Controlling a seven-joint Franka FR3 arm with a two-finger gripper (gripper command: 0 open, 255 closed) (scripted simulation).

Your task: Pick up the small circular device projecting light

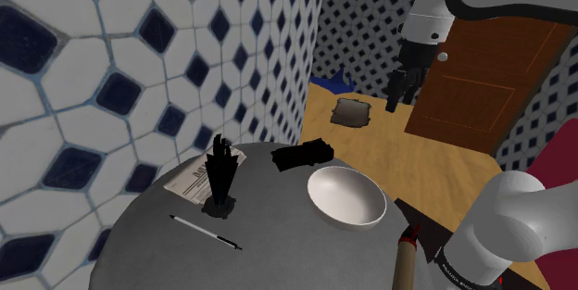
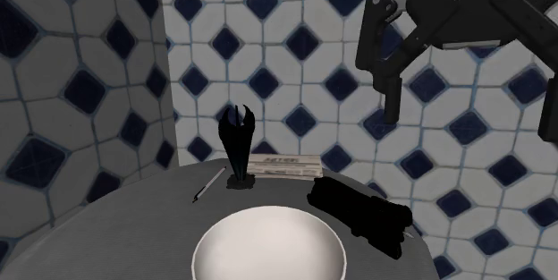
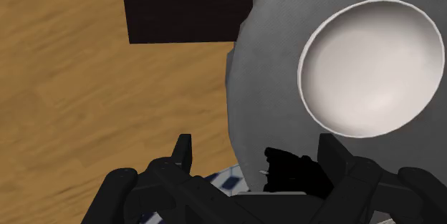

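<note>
Hand [image 1: 400, 98] hangs open, fingers down, high over the table [image 1: 278, 242] edge; black flashlight [image 1: 301, 156] lies beside white bowl [image 1: 345, 195].

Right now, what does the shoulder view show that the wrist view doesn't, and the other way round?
Shoulder view's own: a pen, a black upright ornament by a paper, and a wooden door. Wrist view's own: no separate object; the large dark rectangle against the floor shows in both. Shared: the grey table, white bowl, black device, wood floor and the open pincer.
</note>
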